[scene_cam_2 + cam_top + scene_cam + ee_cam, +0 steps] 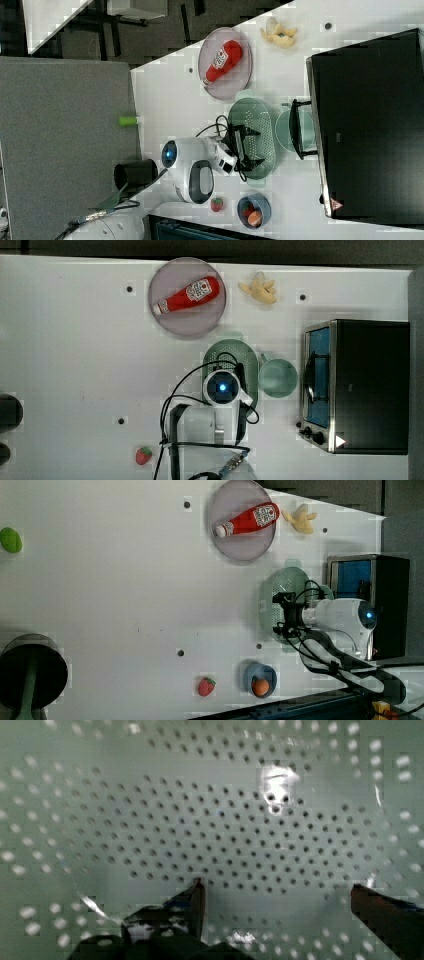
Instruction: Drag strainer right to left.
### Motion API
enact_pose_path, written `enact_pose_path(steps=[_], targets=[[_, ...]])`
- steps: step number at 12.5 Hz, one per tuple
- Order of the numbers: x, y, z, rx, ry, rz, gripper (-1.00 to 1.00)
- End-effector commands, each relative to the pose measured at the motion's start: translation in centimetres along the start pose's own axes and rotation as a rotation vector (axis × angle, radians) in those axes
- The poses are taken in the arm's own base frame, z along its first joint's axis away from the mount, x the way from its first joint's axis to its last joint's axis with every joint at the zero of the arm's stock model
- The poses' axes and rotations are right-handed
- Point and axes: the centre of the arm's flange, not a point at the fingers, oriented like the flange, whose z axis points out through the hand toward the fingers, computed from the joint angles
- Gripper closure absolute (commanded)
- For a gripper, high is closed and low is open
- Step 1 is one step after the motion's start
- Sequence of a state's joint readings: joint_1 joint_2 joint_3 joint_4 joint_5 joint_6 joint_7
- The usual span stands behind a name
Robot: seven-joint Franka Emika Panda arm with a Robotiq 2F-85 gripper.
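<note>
In the top view the white robot arm (pixel 222 405) is covering the six o'clock half of the pale mint-green perforated oval plastic strainer (pixel 231 351); the wrist view's edges are cropping its rim.

Pale mint-green oval strainer (pixel 231 354), perforated with small holes, upright on the white table, small rim tabs

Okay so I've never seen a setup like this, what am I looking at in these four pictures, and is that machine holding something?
It's a white robot arm working over a white table. Three cameras look down on the scene; the fourth sits on the wrist, close above the strainer. The gripper hangs inside that mint-green strainer with its jaws open, holding nothing. On the table: a ketchup bottle lying on a grey plate, a banana, a green mug, a toaster oven and a strawberry.
</note>
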State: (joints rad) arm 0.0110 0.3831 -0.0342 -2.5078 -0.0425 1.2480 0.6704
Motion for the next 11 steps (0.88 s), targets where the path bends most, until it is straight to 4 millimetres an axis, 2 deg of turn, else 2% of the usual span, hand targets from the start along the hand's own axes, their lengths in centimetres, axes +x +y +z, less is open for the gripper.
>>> enact_pose_path(steps=[1,7,9,11], targets=[[-1.9,-1.7,-2.4,0.072,0.002,0.047,-1.0],[-5.6,-2.2,-2.5,0.082,-0.008,0.05,-1.0],[-7.6,-2.3,-2.6,0.083,-0.014,0.066,-1.0],[-10.3,-2.5,-2.8,0.088,-0.026,0.087,-1.0]])
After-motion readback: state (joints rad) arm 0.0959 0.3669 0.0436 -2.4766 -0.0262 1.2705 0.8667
